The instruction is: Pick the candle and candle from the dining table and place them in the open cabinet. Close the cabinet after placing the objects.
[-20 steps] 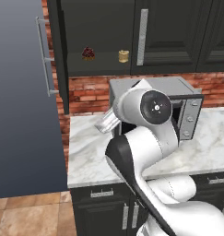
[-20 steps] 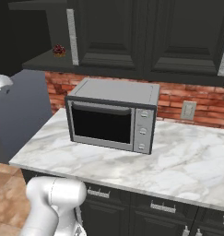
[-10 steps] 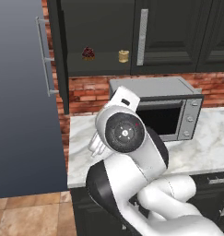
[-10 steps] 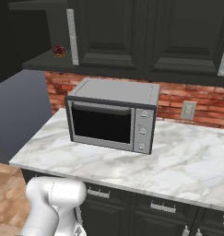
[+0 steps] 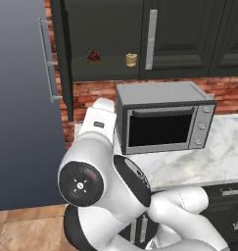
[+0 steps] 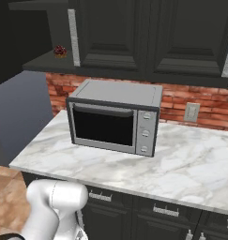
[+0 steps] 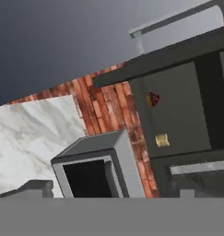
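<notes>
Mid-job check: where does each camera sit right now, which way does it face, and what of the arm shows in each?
Left base view: behind-left, facing the open cabinet shelf with short candle, microwave; arm fills foreground.
Right base view: behind-right, facing the microwave and counter; arm link at lower left.
Hand view: rolled, facing the shelf and microwave.
Shared: microwave, dark-red lump.

Short squat golden-tan candle standing upright on the dark inner shelf of the black cabinet, well to the right of a small dark-red lump. Cabinet open at its left bay, panelled doors with long silver bar handles alongside. Same candle seen rolled sideways from the hand view.
</notes>
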Available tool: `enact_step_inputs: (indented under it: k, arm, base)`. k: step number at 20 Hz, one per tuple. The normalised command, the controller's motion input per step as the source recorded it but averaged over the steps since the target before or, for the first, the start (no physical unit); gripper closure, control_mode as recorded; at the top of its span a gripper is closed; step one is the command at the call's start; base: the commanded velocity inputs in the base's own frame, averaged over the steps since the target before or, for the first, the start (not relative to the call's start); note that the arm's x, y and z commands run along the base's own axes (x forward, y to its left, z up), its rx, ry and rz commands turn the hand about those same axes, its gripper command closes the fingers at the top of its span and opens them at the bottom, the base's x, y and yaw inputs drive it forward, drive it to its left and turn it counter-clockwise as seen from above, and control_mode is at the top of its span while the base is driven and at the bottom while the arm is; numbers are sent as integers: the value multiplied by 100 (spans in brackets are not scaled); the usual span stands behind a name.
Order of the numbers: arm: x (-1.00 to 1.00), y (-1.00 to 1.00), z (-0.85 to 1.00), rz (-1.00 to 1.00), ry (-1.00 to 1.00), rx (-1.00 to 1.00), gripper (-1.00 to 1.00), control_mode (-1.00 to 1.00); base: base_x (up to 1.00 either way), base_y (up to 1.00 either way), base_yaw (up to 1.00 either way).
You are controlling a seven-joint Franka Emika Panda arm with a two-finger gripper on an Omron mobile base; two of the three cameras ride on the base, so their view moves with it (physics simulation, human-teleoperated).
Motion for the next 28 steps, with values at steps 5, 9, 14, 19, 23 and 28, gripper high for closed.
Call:
enact_step_inputs:
  k: [5,9,14,19,23,28]
  arm:
    - [-1,39,0,0,-15,-24,-100,-100]
    - [14,38,0,0,-12,-20,-100,-100]
    - [49,33,0,0,-5,-13,-100,-100]
    - [45,44,0,-1,-1,-2,-100,-100]
    - [28,55,0,-1,0,0,-100,-100]
    - [35,49,0,-2,0,0,-100,-100]
  base:
    - [0,0,0]
    - [0,0,0]
    - [0,0,0]
    - [0,0,0]
    - [0,0,0]
    - [0,0,0]
